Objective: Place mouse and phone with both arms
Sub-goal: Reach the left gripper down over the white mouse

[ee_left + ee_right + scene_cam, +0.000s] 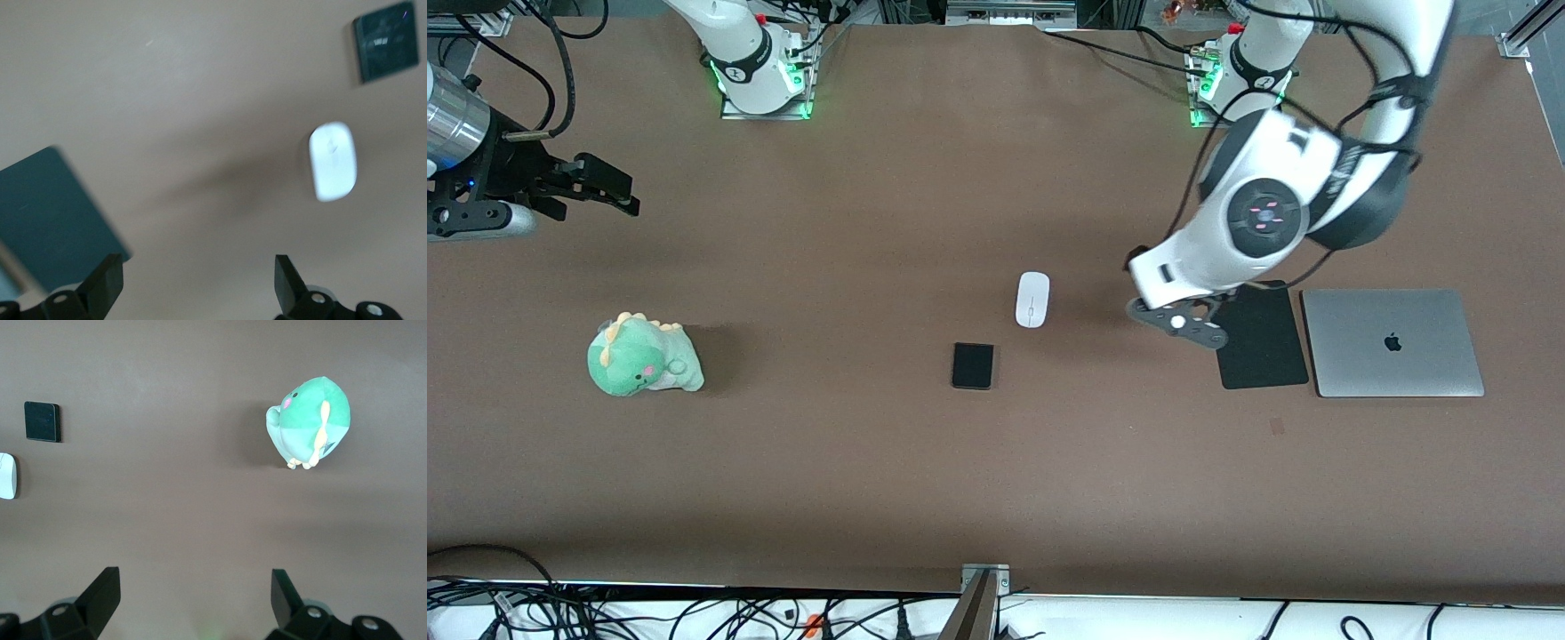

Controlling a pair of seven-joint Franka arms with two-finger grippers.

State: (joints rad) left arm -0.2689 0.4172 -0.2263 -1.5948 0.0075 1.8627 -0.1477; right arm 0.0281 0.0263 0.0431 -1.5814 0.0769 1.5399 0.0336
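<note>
Mid-table, the mouse (1032,300) and the phone (972,365) sit close together on bare brown table (925,178), the phone a bit nearer the front camera and slightly toward the right arm's end. Neither is held by anything.

The left gripper (1178,324) hangs high over the edge of the pad (1263,338), between the mouse and the laptop (1392,342). In its wrist view the fingers (107,283) are spread wide with nothing between them, and the mouse shows ahead of them. The right gripper (605,187) is up near the right arm's end of the table, also wide open and empty, with the plush dino (643,356) and then the phone in its wrist view.

What I'd worry about:
- The mouse is smooth and glossy, so a pinch that's off-centre could probably squirt it sideways, maybe into the phone since they're so close.
- The phone is flat against the table. The fingertips have little to catch, so I'd guess it scoots or gets tipped rather than lifted if the approach is sloppy.
- If both arms go for the middle together, they could crowd each other.
- The left gripper is high over the pad's edge, but a careless sideways sweep once it's down might drag the pad's corner.

Room-wise it's fine: lots of open table around the pair, the dino well apart from them, and the table edges nowhere close. The laptop and pad box in the left arm's end only.
</note>
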